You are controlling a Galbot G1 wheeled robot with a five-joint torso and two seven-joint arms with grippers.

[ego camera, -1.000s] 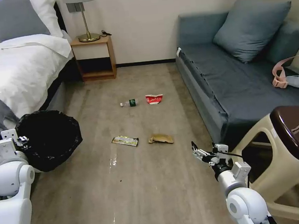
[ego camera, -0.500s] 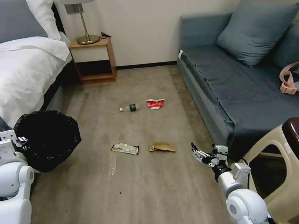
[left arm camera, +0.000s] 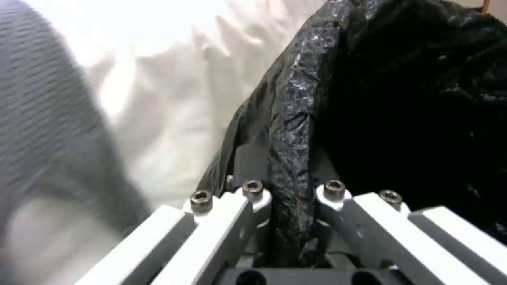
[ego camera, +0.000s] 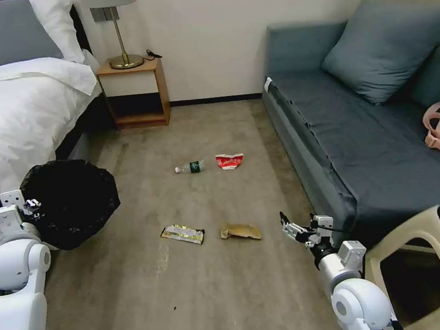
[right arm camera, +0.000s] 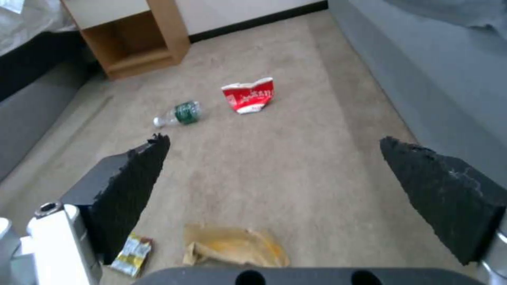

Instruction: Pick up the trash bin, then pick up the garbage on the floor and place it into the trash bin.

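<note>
Bedroom carpet: left gripper (left arm camera: 288, 206) clamps the trash bin (ego camera: 71, 201) rim; right gripper (right arm camera: 275, 186), jaws spread, faces the brown paper bag (right arm camera: 235, 245) (likely first pickup).

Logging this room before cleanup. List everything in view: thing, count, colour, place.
trash bin: 1, black bag, held beside bed
bottle: 1, clear, green label, floor
paper cup: 1, red-white, beside bottle
wrapper: 1, yellow-green, floor, nearer
paper bag: 1, brown, beside wrapper
bed: 1, white, left
nightstand: 1, wooden, by wall
lamp: 1, brass, on nightstand
sofa: 1, blue-grey, right
stool: 1, beige, near right
left gripper: clamps bin rim
right gripper: open, above floor
</note>
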